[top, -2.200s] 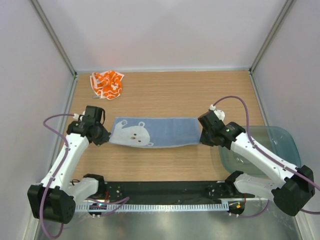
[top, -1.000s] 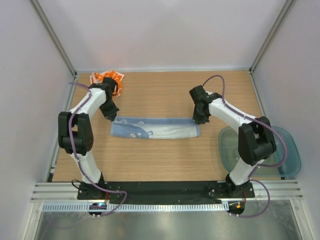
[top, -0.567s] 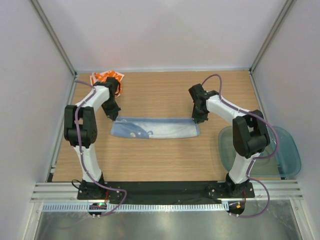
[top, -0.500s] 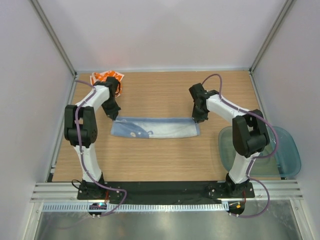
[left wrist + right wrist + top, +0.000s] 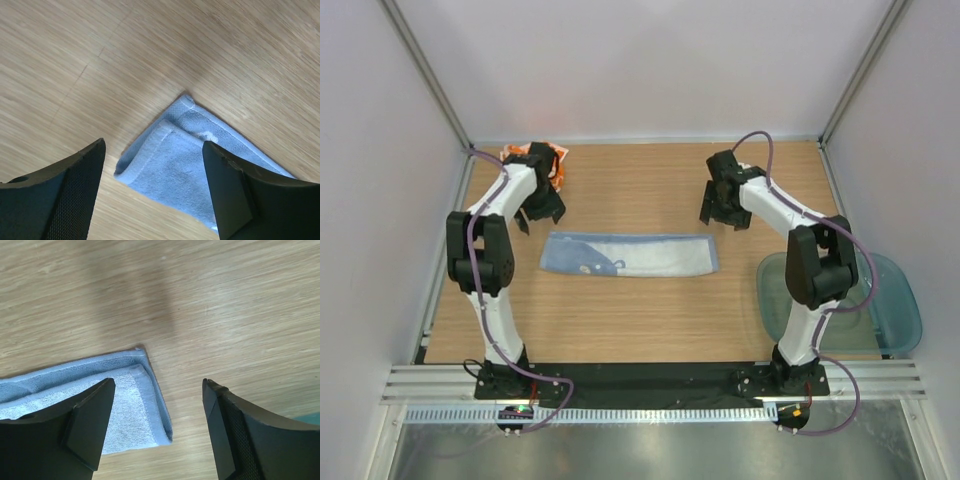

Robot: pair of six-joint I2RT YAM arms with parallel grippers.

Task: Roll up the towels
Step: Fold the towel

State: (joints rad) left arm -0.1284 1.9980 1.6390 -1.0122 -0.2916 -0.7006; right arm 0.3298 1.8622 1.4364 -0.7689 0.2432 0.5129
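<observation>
Overhead and wrist views of a towel-rolling task, with the blue towel (image 5: 630,255) lying flat in the middle of the wooden tabletop (image 5: 650,190), doubled lengthwise into a long narrow strip that runs from left to right. The left fingers (image 5: 70,195) stand wide apart with nothing between them, poised over the strip's left end, where the wrist view shows a stitched hem and the rounded fold of the two layers. The right fingers (image 5: 240,440) are likewise spread wide and empty above the right end, where the lower layer sticks out past the upper at the corner. Neither pair touches the cloth. The orange-patterned towel (image 5: 556,153) sits crumpled in the far left corner, partly hidden behind the left arm and not yet folded or rolled. A translucent teal tray (image 5: 900,290) rests at the right edge, well apart from both towels. The blue strip appears ready for rolling from one short end, so the task is judged to be at an early stage. The cloth looks soft, light and limp, with a terry nap; it would probably sag if lifted by one corner, and its layers could slide apart on the smooth wood. A sound hold is likely at a short end, pinching both layers together near the hem and turning them over, while the other fingers pin the strip further along
</observation>
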